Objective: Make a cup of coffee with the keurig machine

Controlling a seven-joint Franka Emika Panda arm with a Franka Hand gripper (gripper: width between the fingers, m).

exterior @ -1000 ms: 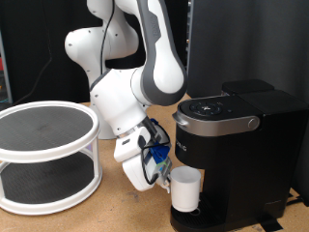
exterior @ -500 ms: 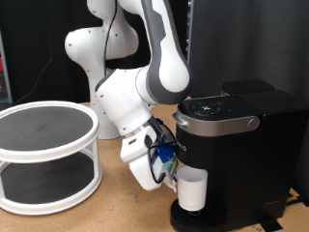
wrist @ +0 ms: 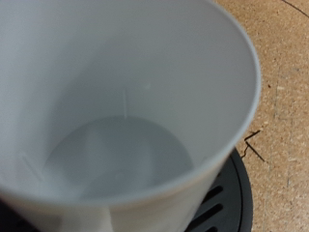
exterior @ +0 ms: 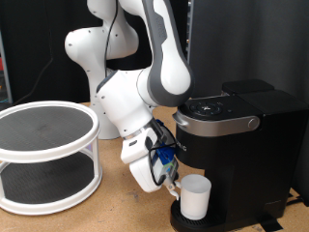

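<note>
The white cup [exterior: 196,199] stands on the round drip tray [exterior: 182,219] of the black keurig machine [exterior: 241,145], under its brew head. The machine's silver-grey lid handle [exterior: 224,123] is down. My gripper [exterior: 175,185] is at the cup's side towards the exterior view's left, shut on the cup at its handle. In the wrist view the empty cup [wrist: 116,106] fills the picture, with the black slotted drip tray [wrist: 227,193] just beneath it. My fingers do not show there.
A white round two-tier rack [exterior: 43,155] stands on the wooden table [exterior: 106,215] at the exterior view's left. The white arm base [exterior: 97,48] rises behind. A dark panel stands behind the machine.
My gripper has carried the cup to the exterior view's right, still under the brew head, onto the drip tray.
</note>
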